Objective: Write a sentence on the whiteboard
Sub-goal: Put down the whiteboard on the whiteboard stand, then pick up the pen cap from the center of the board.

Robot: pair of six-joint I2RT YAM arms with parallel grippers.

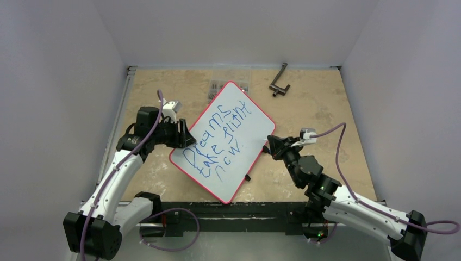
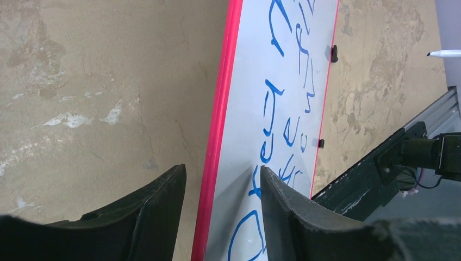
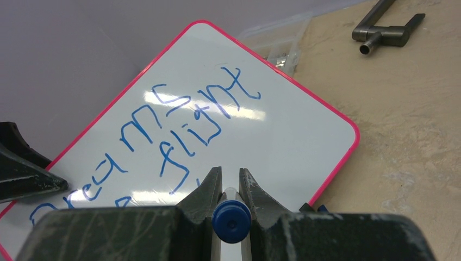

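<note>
My right gripper (image 3: 230,175) is clamped on the marker (image 3: 231,220), whose length runs straight ahead toward the whiteboard (image 3: 293,130) just in front. The sentence (image 3: 179,122) sits forward-left. My left gripper (image 2: 223,171) straddles the opposite rim, jaws parted, so I judge any further writing falls to the right.

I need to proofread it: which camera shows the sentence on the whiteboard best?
Top external: the whole sentence reads on the whiteboard, unobstructed. Right wrist shows the upper words large, but the right gripper holding the marker hides the rest. Left wrist catches only steep, cropped strokes.
</note>
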